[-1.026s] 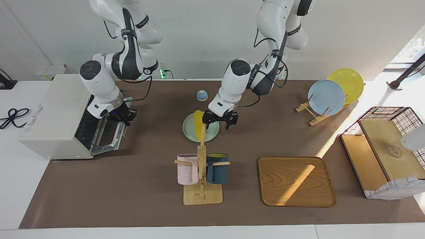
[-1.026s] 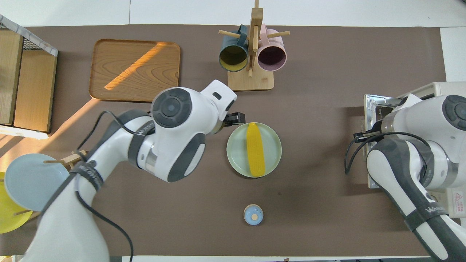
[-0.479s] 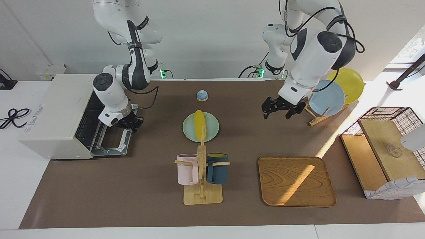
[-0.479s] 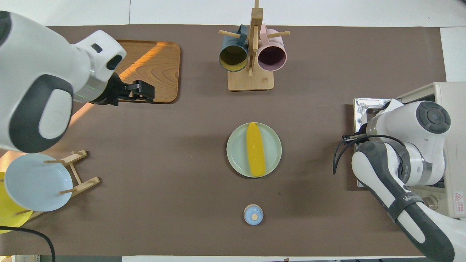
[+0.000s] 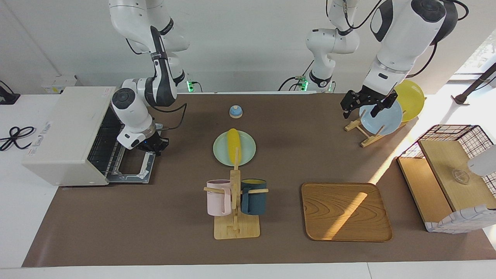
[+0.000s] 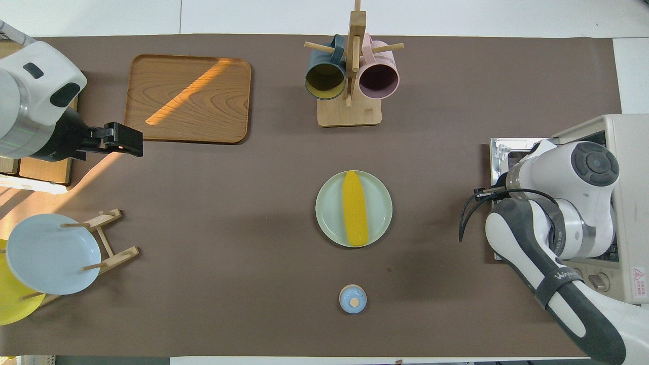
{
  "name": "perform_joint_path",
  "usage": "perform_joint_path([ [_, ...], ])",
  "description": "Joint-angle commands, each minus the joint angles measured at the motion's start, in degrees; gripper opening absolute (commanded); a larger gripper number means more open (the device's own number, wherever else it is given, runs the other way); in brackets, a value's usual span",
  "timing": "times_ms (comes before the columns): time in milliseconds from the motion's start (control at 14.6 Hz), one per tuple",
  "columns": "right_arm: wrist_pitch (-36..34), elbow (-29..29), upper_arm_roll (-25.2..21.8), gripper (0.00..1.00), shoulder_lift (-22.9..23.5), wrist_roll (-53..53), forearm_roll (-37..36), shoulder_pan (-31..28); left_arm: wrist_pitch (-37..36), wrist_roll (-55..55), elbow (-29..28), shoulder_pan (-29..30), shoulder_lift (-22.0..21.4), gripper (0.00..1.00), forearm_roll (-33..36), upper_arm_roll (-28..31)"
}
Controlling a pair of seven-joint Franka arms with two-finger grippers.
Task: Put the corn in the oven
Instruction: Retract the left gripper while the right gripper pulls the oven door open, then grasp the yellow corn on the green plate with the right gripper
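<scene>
1. Two grippers: right gripper (image 5: 152, 147) shut on nothing, at the oven (image 5: 68, 135) door (down); left gripper (image 5: 364, 104) open, empty, near the wooden tray.
2. Corn (image 5: 234, 144) lies on the green plate (image 5: 248, 155), pointing twelve to six.
3. Grasp mid-cob, across its width.

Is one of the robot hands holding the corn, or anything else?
No. The corn lies alone on its green plate. The left gripper hangs open and empty; the right gripper, shut, is at the oven's door.

The corn (image 5: 233, 145) lies on a plate (image 5: 248, 155) mid-surface — the oven (image 5: 66, 135), door down, stands at the right arm's end.
</scene>
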Motion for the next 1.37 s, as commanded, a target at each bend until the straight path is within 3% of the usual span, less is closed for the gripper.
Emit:
perform_joint_path([
  [0, -1.5, 2.31, -0.5, 0.6, -0.13, 2.43, -1.39, 2.88, -2.75, 1.02, -0.8, 1.22, -2.02, 1.0, 1.28, -0.4],
  [137, -6.85, 8.62, -0.5, 0.81, 1.54, 6.89, 0.44, 7.78, -3.19, 2.25, -1.59, 2.7, -2.55, 1.0, 1.28, -0.93],
  [205, -8.18, 11.52, -0.5, 0.97, 2.24, 11.53, 1.06, 11.03, -3.19, 3.04, -1.68, 2.97, -2.55, 1.0, 1.28, -1.02],
  [274, -8.28, 13.9, -0.59, 1.0, 3.12, 17.41, 1.07, 15.06, -3.11, 3.74, -1.68, 3.67, -2.38, 1.0, 1.19, -1.19],
  [479, -10.73, 20.92, -0.59, 1.0, 6.36, 29.56, 0.89, 22.81, -2.67, 4.01, -1.59, 3.86, -1.59, 1.0, 1.01, -1.63],
  [752, -13.3, 33.06, -0.59, 1.0, 16.38, 43.8, -2.17, 32.75, -2.23, 4.27, -1.15, 4.99, -0.44, 1.0, -0.39, -2.07],
  [1026, -5.31, 31.25, -0.59, 1.0, 20.52, 48.85, -3.33, 36.19, -2.4, 6.73, -1.24, 5.0, -0.97, 1.0, -0.57, -1.99],
  [1094, -2.68, 28.89, -0.59, 0.97, 20.27, 48.76, -3.33, 36.11, -2.32, 7.08, -1.33, 5.09, -1.14, 1.0, -0.65, -1.99],
  [1299, -1.16, 27.11, -0.5, 0.66, 19.83, 48.67, -3.24, 36.28, -2.05, 6.83, -1.5, 5.17, -1.32, 1.0, -0.66, -1.9],
])
